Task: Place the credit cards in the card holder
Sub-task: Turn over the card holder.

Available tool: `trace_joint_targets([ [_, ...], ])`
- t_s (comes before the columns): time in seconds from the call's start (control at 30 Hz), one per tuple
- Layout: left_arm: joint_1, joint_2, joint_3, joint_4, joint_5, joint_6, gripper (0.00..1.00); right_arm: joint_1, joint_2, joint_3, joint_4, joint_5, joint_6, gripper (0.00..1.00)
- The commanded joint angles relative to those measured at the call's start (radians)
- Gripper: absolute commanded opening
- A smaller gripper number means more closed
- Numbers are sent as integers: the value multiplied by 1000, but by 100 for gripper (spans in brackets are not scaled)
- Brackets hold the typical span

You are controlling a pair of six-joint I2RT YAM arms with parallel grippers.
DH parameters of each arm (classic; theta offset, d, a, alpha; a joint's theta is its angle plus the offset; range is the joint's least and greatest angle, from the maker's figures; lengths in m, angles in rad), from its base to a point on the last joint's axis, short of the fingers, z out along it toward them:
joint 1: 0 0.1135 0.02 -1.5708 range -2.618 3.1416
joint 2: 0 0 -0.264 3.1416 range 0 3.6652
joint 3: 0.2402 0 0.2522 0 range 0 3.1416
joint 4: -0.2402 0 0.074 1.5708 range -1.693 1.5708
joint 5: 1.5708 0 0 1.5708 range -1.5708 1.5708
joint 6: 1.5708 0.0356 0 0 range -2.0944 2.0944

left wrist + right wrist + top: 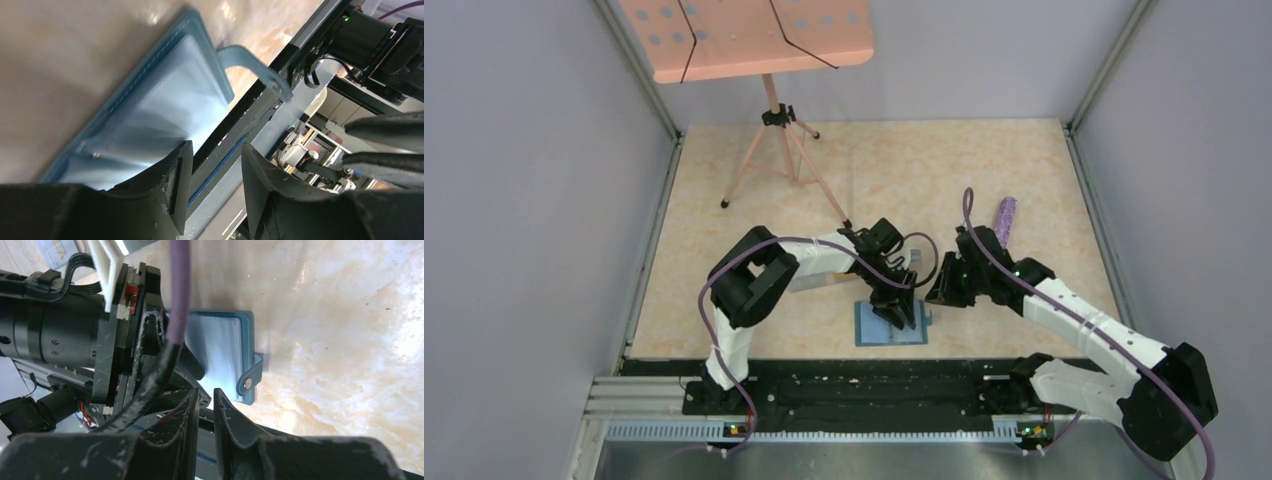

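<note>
Close to the arms, a black rail runs along the near edge of the table. Just past the rail, in the middle, the wallet lies flat on the table. It is open. Its edge is dark teal with a line of stitches, and the inside is pale blue and shiny. I cannot tell if a card is in it, and I see no card lying loose. A little tab with a round snap sticks out from the wallet's right side and curls up off the table. The left gripper hangs right over the wallet with its tips pointing down at it. Its two fingers stand partly apart with nothing between them. I cannot tell if they touch the wallet. The right gripper is just beside the left one, by the wallet's far right corner. Its fingers are close together with only a thin gap, and they hold nothing. A bit farther back on the right, a small purple thing lies on the table. Farthest away, on the left, a pink stand on three legs holds up a pink board with holes in it.
</note>
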Motion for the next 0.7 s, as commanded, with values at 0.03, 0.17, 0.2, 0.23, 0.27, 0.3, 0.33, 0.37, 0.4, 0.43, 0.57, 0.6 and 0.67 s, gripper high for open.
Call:
trace_joint_targets([
  [0.03,-7,36,83,45,67,8,47,-16,-46,51,-32,48,-7,18],
  [0.17,-7,52,101,35,84,28,47,-17,-35,52,-30,44,-9,18],
  [0.2,-6,49,104,39,89,32,47,-17,-29,54,-27,42,-11,18],
  [0.23,-4,46,111,38,88,43,47,-19,-21,56,-21,39,-13,19],
  [0.27,-2,36,118,36,84,49,46,-19,-16,60,-16,36,-17,19],
  [0.3,4,23,122,34,77,60,46,-20,-3,64,-10,29,-20,19],
  [0.33,13,6,122,34,66,67,46,-20,9,69,-2,23,-24,19],
  [0.37,30,-15,114,48,57,70,46,-20,22,76,7,16,-26,20],
  [0.4,46,-40,103,68,54,66,46,-20,38,83,15,10,-28,21],
  [0.43,67,-64,84,93,52,59,46,-20,56,91,24,1,-32,21],
  [0.57,166,-192,-33,245,75,-15,46,-20,141,144,65,-35,-51,24],
  [0.6,196,-220,-69,294,89,-38,46,-21,164,162,75,-47,-58,24],
  [0.67,257,-276,-138,382,117,-91,46,-22,214,203,84,-63,-73,27],
])
